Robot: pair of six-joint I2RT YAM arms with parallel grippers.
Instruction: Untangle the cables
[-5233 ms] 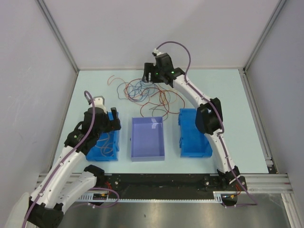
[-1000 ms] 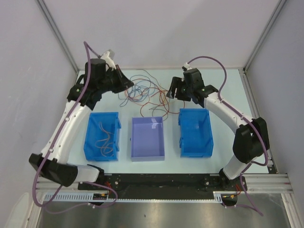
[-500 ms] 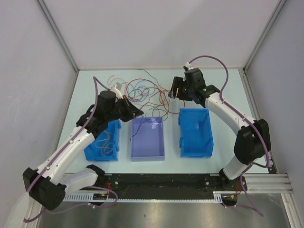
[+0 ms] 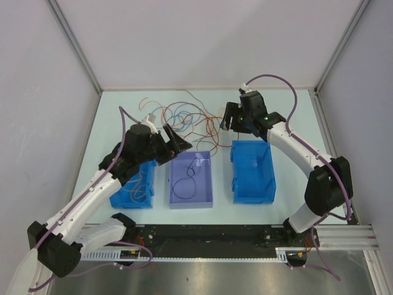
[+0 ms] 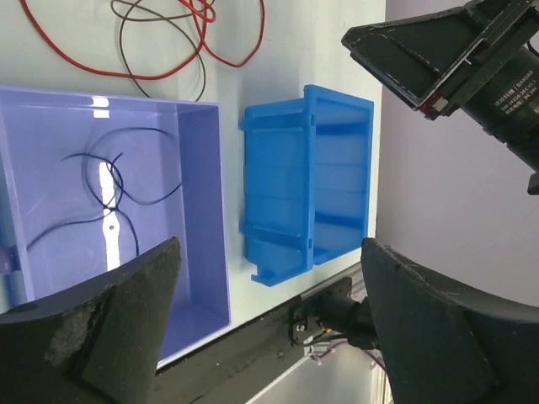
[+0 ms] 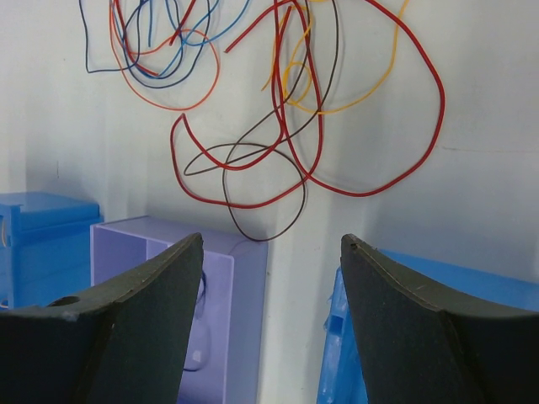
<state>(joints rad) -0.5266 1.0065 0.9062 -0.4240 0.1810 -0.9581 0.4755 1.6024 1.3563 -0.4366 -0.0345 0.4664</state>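
Observation:
The cables (image 4: pixel 184 117) lie in a loose tangle of red, orange, brown and blue loops at the back of the table. One dark navy cable (image 4: pixel 189 178) lies coiled inside the purple bin (image 4: pixel 209 184); it also shows in the left wrist view (image 5: pixel 114 178). My left gripper (image 4: pixel 178 140) is open and empty above that bin's back left corner. My right gripper (image 4: pixel 228 117) is open and empty just right of the tangle, which fills the top of its wrist view (image 6: pixel 282 101). A brown loop (image 6: pixel 269 234) reaches the purple bin's back wall (image 6: pixel 244 252).
A blue bin (image 4: pixel 116 184) on the left holds a few orange-tan wires. Another blue bin (image 4: pixel 252 178) stands to the right of the purple one and shows in the left wrist view (image 5: pixel 307 177). Grey walls enclose the table on three sides.
My left arm carried the dark navy cable from the tangle back to the purple bin and let it go; it now lies in the bin. The right gripper moved to the right.

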